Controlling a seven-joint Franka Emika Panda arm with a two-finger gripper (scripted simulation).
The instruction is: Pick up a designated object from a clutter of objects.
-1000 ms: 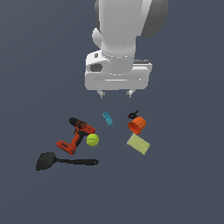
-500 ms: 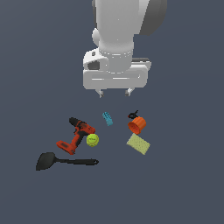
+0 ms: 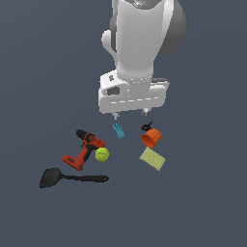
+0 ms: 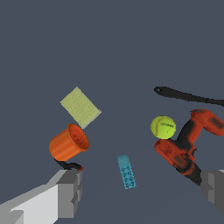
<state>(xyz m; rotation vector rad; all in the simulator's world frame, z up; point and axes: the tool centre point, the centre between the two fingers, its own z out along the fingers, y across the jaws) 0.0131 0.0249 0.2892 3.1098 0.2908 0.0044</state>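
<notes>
In the exterior view, the gripper (image 3: 130,115) hangs above the clutter with its fingers spread and nothing between them. The yellow-green pad (image 3: 152,158) lies flat on the floor, lower and toward the exterior view's right of the gripper, just beside the orange cup (image 3: 151,138).

In the wrist view, the pad (image 4: 80,107) sits beyond the cup (image 4: 68,143), well apart from both wide-set fingers (image 4: 70,192)

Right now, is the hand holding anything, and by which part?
Nothing. The hand is open above the clutter, and the pad lies untouched beside the cup.
</notes>
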